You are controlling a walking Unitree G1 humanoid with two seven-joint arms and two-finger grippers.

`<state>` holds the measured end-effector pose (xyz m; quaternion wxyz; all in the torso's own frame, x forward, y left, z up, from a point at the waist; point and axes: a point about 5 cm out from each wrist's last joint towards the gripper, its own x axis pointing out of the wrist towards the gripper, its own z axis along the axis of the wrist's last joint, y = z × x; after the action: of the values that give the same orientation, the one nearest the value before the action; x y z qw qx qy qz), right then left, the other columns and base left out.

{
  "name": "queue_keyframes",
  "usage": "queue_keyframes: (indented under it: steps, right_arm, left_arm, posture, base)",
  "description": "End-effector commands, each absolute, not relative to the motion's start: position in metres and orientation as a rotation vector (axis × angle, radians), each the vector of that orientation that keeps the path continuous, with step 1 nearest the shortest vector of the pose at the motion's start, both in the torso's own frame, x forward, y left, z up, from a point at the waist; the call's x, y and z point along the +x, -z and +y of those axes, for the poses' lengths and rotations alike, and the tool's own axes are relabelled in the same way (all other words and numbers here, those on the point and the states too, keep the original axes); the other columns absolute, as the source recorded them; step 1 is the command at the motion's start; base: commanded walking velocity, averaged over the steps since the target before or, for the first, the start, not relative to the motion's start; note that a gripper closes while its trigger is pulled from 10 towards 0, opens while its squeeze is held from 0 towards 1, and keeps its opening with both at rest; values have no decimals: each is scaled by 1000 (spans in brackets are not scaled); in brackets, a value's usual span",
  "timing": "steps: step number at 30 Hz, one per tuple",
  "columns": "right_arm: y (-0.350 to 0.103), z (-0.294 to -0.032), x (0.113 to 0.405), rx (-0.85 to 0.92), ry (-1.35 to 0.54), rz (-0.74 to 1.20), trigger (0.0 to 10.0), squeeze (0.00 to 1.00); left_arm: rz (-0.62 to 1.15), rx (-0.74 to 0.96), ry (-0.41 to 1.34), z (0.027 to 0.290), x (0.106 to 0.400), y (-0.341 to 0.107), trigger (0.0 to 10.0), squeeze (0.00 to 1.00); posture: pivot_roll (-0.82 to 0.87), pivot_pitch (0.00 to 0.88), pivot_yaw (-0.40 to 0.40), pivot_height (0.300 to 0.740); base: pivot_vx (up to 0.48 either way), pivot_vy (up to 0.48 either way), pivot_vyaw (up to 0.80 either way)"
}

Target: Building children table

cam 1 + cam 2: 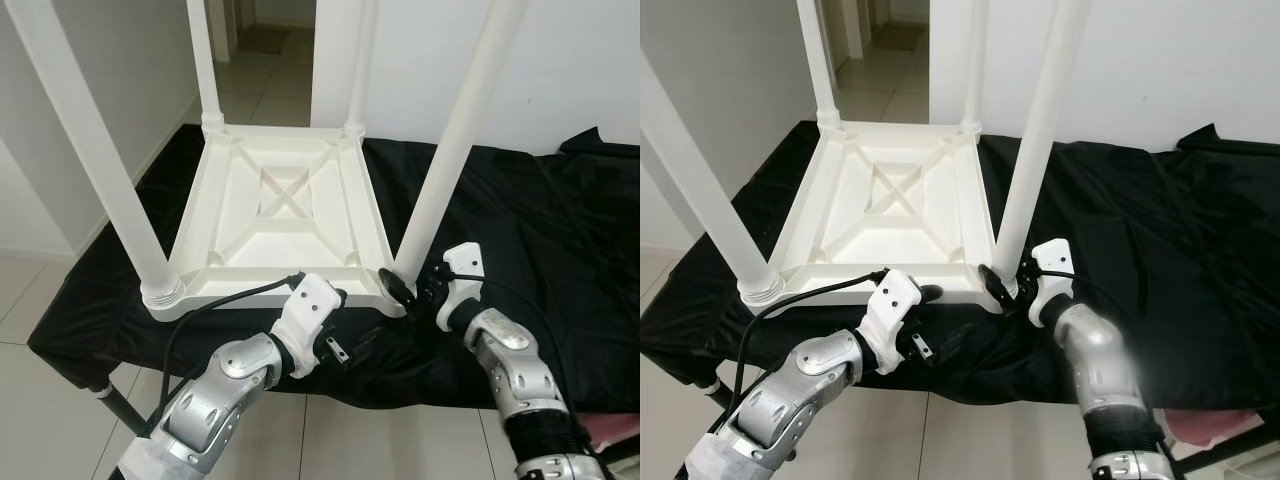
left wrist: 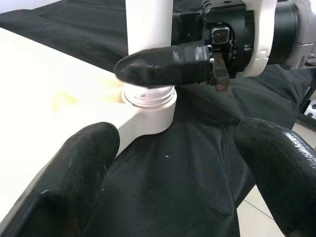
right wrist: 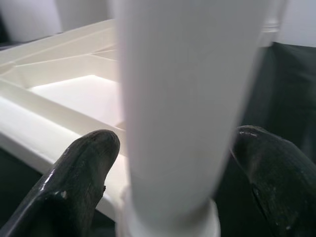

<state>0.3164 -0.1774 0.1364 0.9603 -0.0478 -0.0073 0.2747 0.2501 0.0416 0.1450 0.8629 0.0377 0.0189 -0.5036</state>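
Note:
A white children's table [image 1: 215, 215] lies upside down on a black cloth [image 1: 540, 220], its legs pointing up. My right gripper [image 1: 412, 276] is open and straddles the base of the near right leg [image 1: 450, 150], just above its screw collar [image 2: 148, 96]. In the right wrist view one black finger [image 3: 84, 173] stands on each side of the leg [image 3: 177, 89], close against it. My left gripper [image 1: 355, 342] hangs open below the table's front edge, holding nothing. Its fingers [image 2: 74, 168] point at that same corner over the cloth.
The near left leg [image 1: 90, 150] leans out towards me at the front left corner. Two more legs [image 1: 203, 60] stand at the far corners. The cloth-covered surface ends just in front of me, with tiled floor [image 1: 40, 400] below. White walls stand behind.

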Motion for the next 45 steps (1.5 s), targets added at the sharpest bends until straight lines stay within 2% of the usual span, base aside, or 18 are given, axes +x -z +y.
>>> queue_keyframes:
  steps: [1,9,10,14,15,16,17,27,28,29,30,35,37,45]
  right_arm:
    - [-136,-174,320,-107,-599,-7,10000,0]
    - [-134,-161,335,-157,-705,22,10000,0]
    - [-132,-159,337,-165,-719,28,7020,0]
    - [-131,-158,339,-170,-726,32,7020,0]
    - [-130,-158,339,-174,-733,40,667,0]
    - [-130,-158,339,-174,-733,40,667,0]
    - [-127,-160,339,-176,-742,49,0,0]
    - [-116,-176,334,-134,-714,81,0,0]
    - [-116,-177,333,-129,-703,81,7765,0]
    - [-116,-177,333,-129,-703,81,7765,0]
    - [-116,-179,333,-121,-687,75,10000,0]
    - [-117,-182,331,-83,-638,59,10000,0]
    - [-119,-182,329,-59,-515,37,10000,0]
    - [-123,-176,321,-16,-273,19,10000,0]
  left_arm:
    - [48,97,1100,40,249,-144,10000,0]
    - [44,101,1100,41,250,-145,10000,0]
    - [44,101,1100,40,250,-145,10000,0]
    - [44,102,1100,40,250,-145,10000,0]
    - [43,101,1100,40,250,-146,10000,0]
    - [43,101,1100,40,250,-146,10000,0]
    - [43,102,1098,40,250,-146,10000,0]
    - [44,98,1098,39,250,-146,10000,0]
    - [43,97,1100,39,251,-146,10000,0]
    - [43,97,1100,39,251,-146,10000,0]
    - [43,97,1101,39,251,-146,10000,0]
    - [41,98,1104,38,252,-146,10000,0]
    - [40,98,1107,38,253,-145,10000,0]
    - [28,97,1086,38,254,-145,10000,0]
  posture:
    - [-15,0,-9,740]
    - [-2,0,-9,740]
    - [0,0,-8,740]
    - [3,0,-8,740]
    - [7,0,-11,740]
    - [7,0,-11,740]
    - [7,0,-12,740]
    - [-4,0,-7,740]
    - [-12,0,-4,740]
    - [-12,0,-4,740]
    - [-16,0,0,740]
    - [-29,0,2,740]
    - [-37,0,0,740]
    - [-36,0,-11,740]
  base:
    - [0,0,0]
    - [0,0,0]
    - [0,0,0]
    - [0,0,0]
    - [0,0,0]
    - [0,0,0]
    - [0,0,0]
    - [0,0,0]
    - [0,0,0]
    - [0,0,0]
    - [0,0,0]
    - [0,0,0]
    - [0,0,0]
    - [0,0,0]
